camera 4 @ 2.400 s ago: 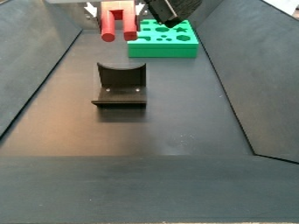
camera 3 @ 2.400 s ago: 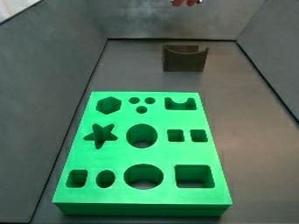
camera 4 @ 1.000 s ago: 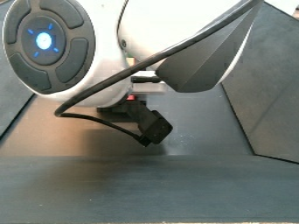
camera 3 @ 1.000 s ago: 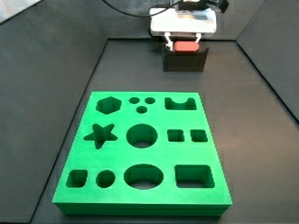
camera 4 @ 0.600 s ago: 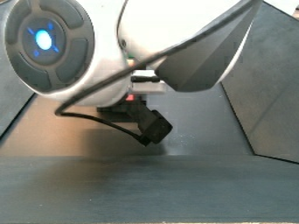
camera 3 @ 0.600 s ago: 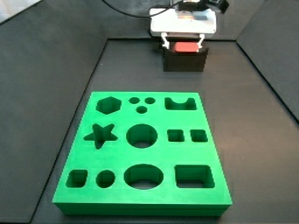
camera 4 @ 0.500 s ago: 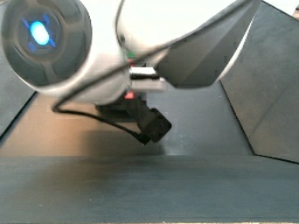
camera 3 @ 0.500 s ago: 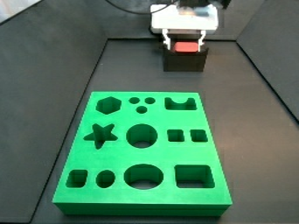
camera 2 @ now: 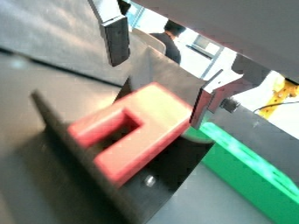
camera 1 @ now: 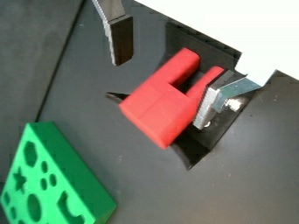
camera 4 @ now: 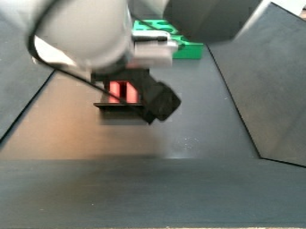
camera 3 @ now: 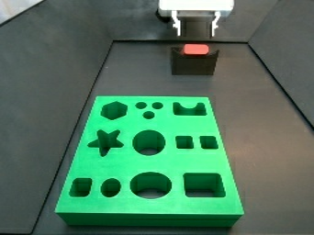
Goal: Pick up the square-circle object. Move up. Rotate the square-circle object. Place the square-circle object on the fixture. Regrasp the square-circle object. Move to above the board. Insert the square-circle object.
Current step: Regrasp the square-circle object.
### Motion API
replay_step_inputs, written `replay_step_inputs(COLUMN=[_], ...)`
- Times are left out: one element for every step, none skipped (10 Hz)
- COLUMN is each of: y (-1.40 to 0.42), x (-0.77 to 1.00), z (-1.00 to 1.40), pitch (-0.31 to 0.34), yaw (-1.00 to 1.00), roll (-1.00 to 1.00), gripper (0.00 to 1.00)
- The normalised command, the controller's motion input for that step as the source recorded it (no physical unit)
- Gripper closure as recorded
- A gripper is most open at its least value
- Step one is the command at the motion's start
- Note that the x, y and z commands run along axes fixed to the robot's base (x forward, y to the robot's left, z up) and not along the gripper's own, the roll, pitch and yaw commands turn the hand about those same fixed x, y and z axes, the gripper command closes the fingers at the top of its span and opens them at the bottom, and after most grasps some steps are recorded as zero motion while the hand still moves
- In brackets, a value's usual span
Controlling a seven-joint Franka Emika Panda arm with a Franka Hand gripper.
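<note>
Board [camera 3: 150,161]: green slab flat on the dark floor, with hexagon, star, circle, oval and square cut-outs, all open. It fills the near half of that side view. A corner shows in a wrist view [camera 1: 52,179] and a green edge in the other [camera 2: 251,188]. In a side view only a strip [camera 4: 167,40] shows behind the arm.

Arm: in a side view the robot body [camera 4: 107,36] is blurred and covers the upper frame, hiding most of the fixture and the board.

Fixture [camera 3: 194,61]: dark block at the far end of the floor, well apart from the board. In a wrist view [camera 1: 193,149] its dark walls frame the red piece.

Square-circle object [camera 3: 194,50]: red, resting on top of the fixture. In both wrist views it lies in the notch [camera 1: 163,101], [camera 2: 135,131], stepped end visible. In a side view a red patch [camera 4: 123,90] shows beside a dark part of the arm.

Pincer [camera 3: 196,32]: above the fixture, clear of the red piece. In both wrist views the fingers [camera 1: 117,35] stand apart, one on each side of the object, with a gap between plates and piece; pincer midpoint [camera 1: 163,74], [camera 2: 158,74].

View differences: only one side view shows the whole board; that view and the wrist views show the gap between fingers and piece.
</note>
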Motion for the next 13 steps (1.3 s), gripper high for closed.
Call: replay_step_inputs(y=[0.0, 0.0, -0.95, -1.0, -1.0, -1.0, -0.85, -0.63, -0.5, -0.19, -0.06, -0.01, -0.03], x=[-0.03, -0.02, -0.07, -0.07, -0.1, -0.14, -0.12, -0.07, -0.06, -0.03, -0.03, -0.03, -0.03], z=[0.51, 0.26, 1.0, 0.97, 0.95, 0.89, 0.7, 0.41, 0.26, 0.02, 0.01, 0.02, 0.01], pitch=[0.094, 0.086, 0.067, 0.064, 0.054, 0.043, 0.04, 0.038, 0.037, 0.033, 0.033, 0.031, 0.027], yaw=[-0.01, -0.03, 0.03, 0.03, 0.03, 0.03, 0.03, 0.03, 0.03, 0.03, 0.03, 0.03, 0.03], roll=[0.05, 0.04, 1.0, 1.0, 1.0, 1.0, 1.0, 1.0, 1.0, 1.0, 1.0, 1.0, 1.0], gripper=[0.0, 0.0, 0.0, 0.0, 0.0, 0.0, 0.0, 0.0, 0.0, 0.0, 0.0, 0.0, 0.0])
